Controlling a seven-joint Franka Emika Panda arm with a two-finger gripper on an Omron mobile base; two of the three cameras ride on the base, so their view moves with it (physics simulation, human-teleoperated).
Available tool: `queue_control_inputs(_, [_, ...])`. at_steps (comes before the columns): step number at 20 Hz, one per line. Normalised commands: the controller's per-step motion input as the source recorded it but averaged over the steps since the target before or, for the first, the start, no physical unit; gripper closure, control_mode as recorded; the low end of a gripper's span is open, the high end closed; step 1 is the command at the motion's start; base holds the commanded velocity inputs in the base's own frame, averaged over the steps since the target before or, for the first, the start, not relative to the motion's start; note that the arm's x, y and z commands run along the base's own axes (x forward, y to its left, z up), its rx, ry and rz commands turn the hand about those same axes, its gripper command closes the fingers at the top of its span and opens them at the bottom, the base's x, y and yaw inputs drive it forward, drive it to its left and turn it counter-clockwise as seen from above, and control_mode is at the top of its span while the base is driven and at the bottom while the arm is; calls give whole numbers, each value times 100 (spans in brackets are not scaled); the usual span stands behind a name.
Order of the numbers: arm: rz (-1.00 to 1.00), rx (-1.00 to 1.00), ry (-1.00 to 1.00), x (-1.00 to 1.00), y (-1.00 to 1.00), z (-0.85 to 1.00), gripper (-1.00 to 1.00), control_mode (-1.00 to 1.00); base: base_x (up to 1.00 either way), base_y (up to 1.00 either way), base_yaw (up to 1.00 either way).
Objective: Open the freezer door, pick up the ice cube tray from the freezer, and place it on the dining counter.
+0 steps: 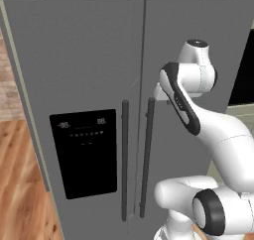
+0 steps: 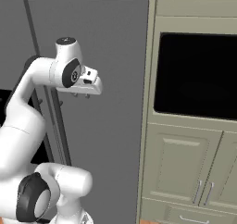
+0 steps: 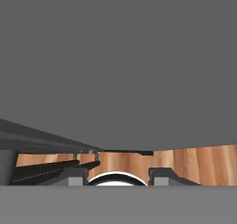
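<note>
Tool pointing down, fingers apart, holding nothing; one closed freezer door, two bar handles, arm partly hiding the right one.

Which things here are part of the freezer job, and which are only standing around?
For the job:
- freezer door, shut
- its bar handle
- gripper

Not for the job:
- plain fridge door
- its handle
- wall oven
- cupboard doors
- wooden floor

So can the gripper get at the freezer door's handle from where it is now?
Probably yes: the gripper hangs in front of the wider plain door, beside the freezer door, and only the plain door's handle stands between it and the freezer door's bar handle.
</note>
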Motion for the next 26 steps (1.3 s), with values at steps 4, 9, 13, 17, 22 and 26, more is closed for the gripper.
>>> queue_control_inputs(4, [0, 0, 0, -25, 0, 0, -100, -100, 0, 0, 0])
queue_control_inputs(9, [0, 0, -1, -69, 3, 0, -100, -100, 0, 0, 0])
queue_control_inputs(13, [0, 0, -3, -73, 5, 0, -100, -100, 0, 0, 0])
queue_control_inputs(17, [0, 0, 0, -45, 4, 0, -100, -100, 0, 0, 0])
queue_control_inputs(22, [0, 0, 0, -2, 0, 0, -100, 100, -1, 0, 0])
queue_control_inputs(26, [0, 0, 0, 0, 0, 0, -100, 100, -30, -10, -2])
